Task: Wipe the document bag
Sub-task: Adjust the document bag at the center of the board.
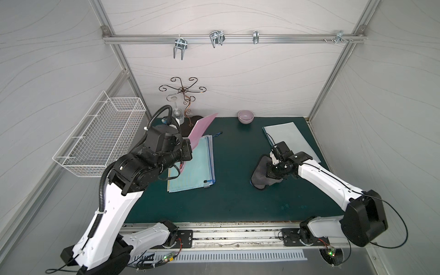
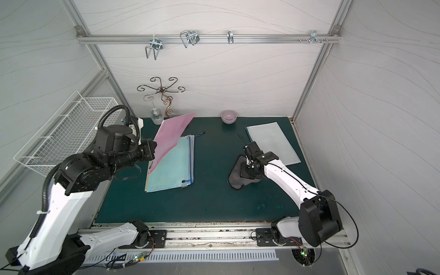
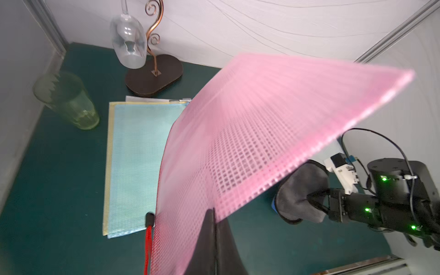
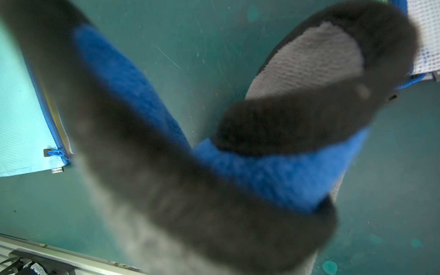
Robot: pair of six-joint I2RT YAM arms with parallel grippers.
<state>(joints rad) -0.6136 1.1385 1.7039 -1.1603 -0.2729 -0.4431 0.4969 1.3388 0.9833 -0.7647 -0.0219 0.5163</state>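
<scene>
Left tool [image 3: 211, 215] clamps the pink document bag [image 3: 250, 133], tilted, long axis toward the surface's [image 1: 238, 202] back edge. Right tool [image 3: 313, 202], apparently clamped on the cloth [image 3: 300, 188], lies well apart, rightward.

White wavy-lined walls [image 1: 238, 78], aluminium rail [image 1: 233, 39] across back, green tabletop [image 1: 233, 195].

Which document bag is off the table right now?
The pink mesh document bag: the left gripper holds it tilted in the air. The light blue bag and the pale bag near the right arm lie flat.
</scene>
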